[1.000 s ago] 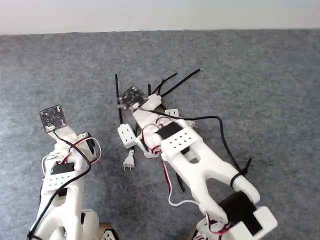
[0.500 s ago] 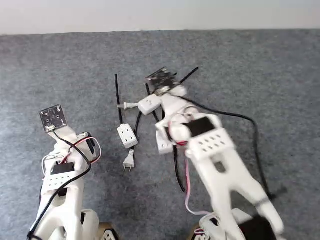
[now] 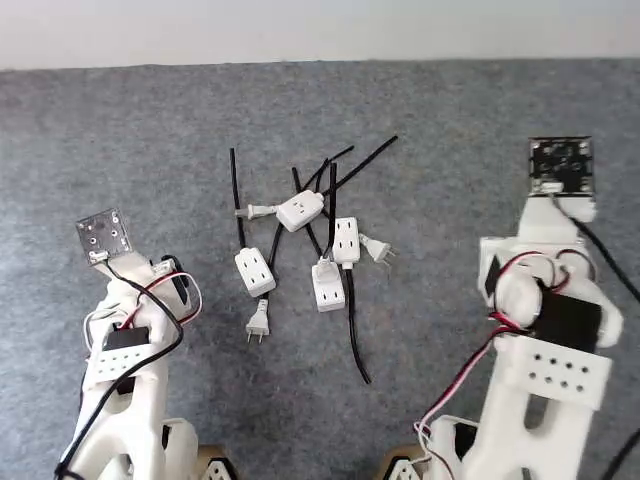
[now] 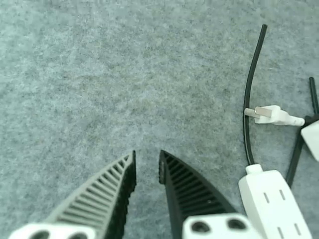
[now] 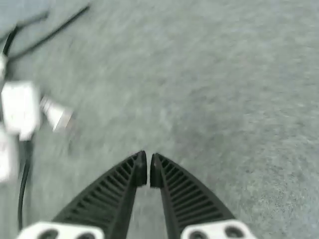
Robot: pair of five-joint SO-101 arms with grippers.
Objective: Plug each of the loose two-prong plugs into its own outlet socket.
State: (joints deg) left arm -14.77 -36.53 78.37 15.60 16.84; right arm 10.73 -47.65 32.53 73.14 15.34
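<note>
Several white outlet sockets on short black cords lie in a cluster mid-table: one (image 3: 301, 210) at the back, one (image 3: 253, 271) to the left, and two (image 3: 346, 240) (image 3: 328, 285) side by side. Loose white two-prong plugs lie at the cluster's back left (image 3: 258, 212), front left (image 3: 258, 322) and right (image 3: 377, 248). My left gripper (image 4: 147, 157) hovers over bare carpet left of the cluster, slightly open and empty, with a plug (image 4: 273, 114) and a socket (image 4: 271, 196) beside it. My right gripper (image 5: 147, 157) is shut on nothing over carpet right of the cluster, a socket (image 5: 20, 107) and plug (image 5: 57, 114) off to its side.
The grey carpet (image 3: 470, 130) covers the whole table up to a pale wall at the back. The left arm (image 3: 125, 340) stands at the front left and the right arm (image 3: 545, 340) at the front right. Black cords (image 3: 350, 165) fan out behind the cluster.
The right arm has swung from over the socket cluster out to the right side of the table, uncovering the sockets and plugs. The left arm has stayed in place.
</note>
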